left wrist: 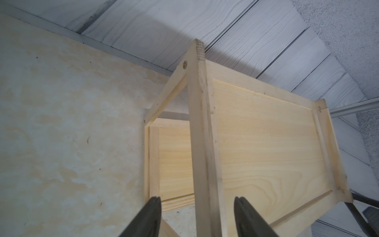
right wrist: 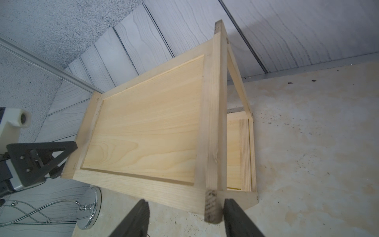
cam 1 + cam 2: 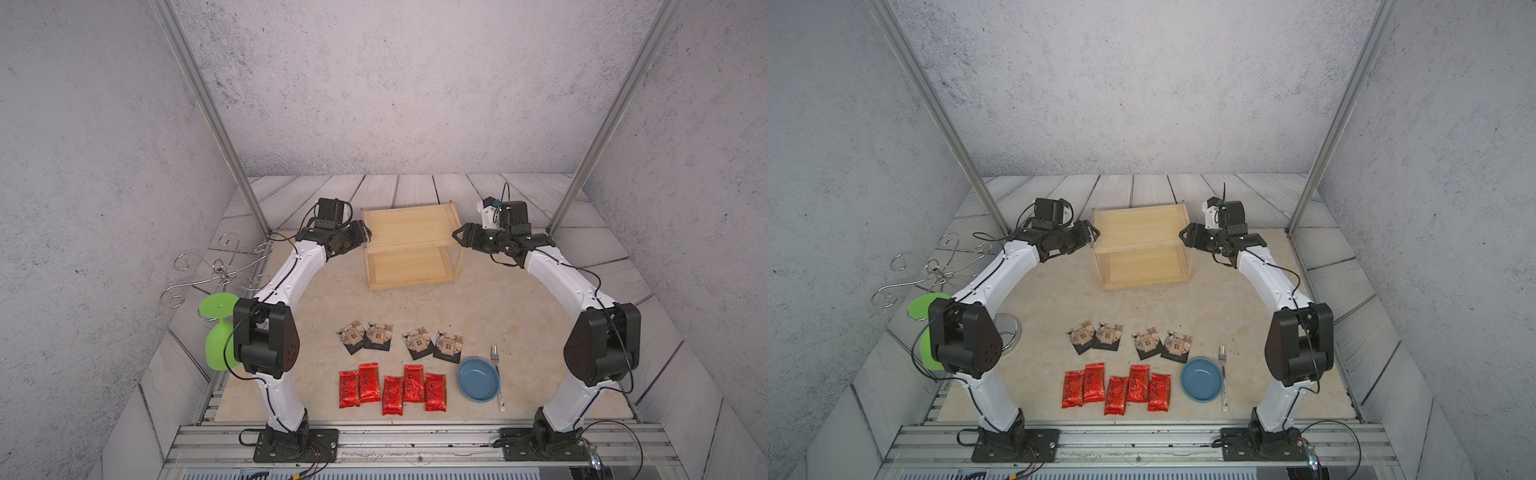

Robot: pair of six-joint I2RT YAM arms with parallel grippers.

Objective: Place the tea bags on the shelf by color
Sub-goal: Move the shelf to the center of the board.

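The pale wooden shelf [image 3: 409, 232] [image 3: 1138, 226] stands at the back of the mat with both tiers bare. My left gripper [image 3: 365, 235] [image 1: 197, 202] is at its left end, open, its fingers astride the top side rail [image 1: 205, 164] with gaps on both sides. My right gripper [image 3: 457, 237] [image 2: 186, 203] is at the right end, open, astride the near corner post [image 2: 213, 207]; one finger [image 2: 231, 213] is against the post. Several red tea bags [image 3: 392, 395] [image 3: 1116, 395] lie in a front row, and several black ones [image 3: 379, 336] [image 3: 1108, 334] lie behind them.
A blue bowl [image 3: 478, 380] and a fork [image 3: 496, 374] lie right of the packets. A green glass [image 3: 218, 332] hangs upside down on a chrome wire rack [image 3: 220, 270] at the left, behind my left arm. Metal frame posts [image 3: 249, 183] rise at both back corners.
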